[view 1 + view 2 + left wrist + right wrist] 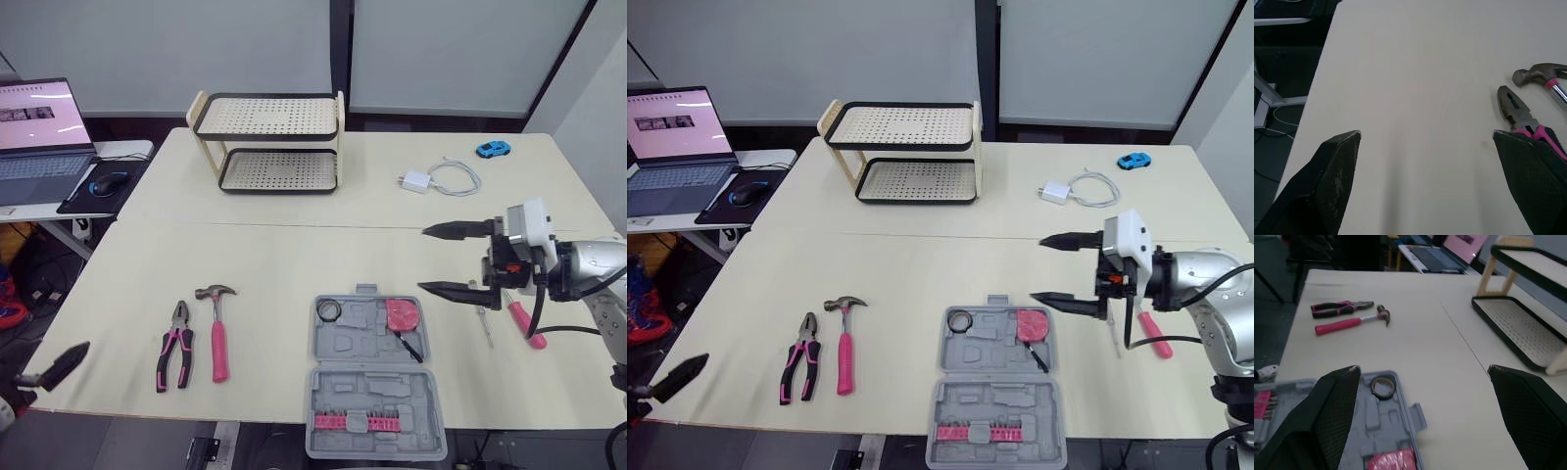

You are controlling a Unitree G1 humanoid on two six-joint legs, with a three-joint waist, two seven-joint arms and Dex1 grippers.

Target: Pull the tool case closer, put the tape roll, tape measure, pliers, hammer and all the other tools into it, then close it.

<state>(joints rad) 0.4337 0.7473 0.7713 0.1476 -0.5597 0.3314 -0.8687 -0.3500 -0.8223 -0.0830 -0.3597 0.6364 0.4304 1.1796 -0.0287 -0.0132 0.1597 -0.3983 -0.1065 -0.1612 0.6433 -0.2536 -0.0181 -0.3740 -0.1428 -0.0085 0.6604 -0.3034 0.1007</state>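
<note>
My right gripper hangs just right of the tool case above the table. Its fingers are spread wide with nothing between them, and it hides part of what lies right of the case: a pink-handled tool, which looks like a screwdriver, and beside it a thin metal piece that I cannot make out. My left gripper is far to the left of the case, near the table's left edge, also wide open and empty. In the head view one of its fingers juts in at the frame's corner and the rest is cut off. The case lies open and flat at the near edge of the table, lid side toward me. In its tray the tape roll sits at the far left corner and the red tape measure at the far right, with a small dark slender tool just nearer than it; a row of pink bits lines the lid. Left of the case and well apart from it, the pliers and hammer lie side by side, heads pointing away from me. Beyond the case stand a two-tier rack, a white charger with its cable and a blue toy car. Far left of it, a laptop and a mouse sit on a side desk.
</note>
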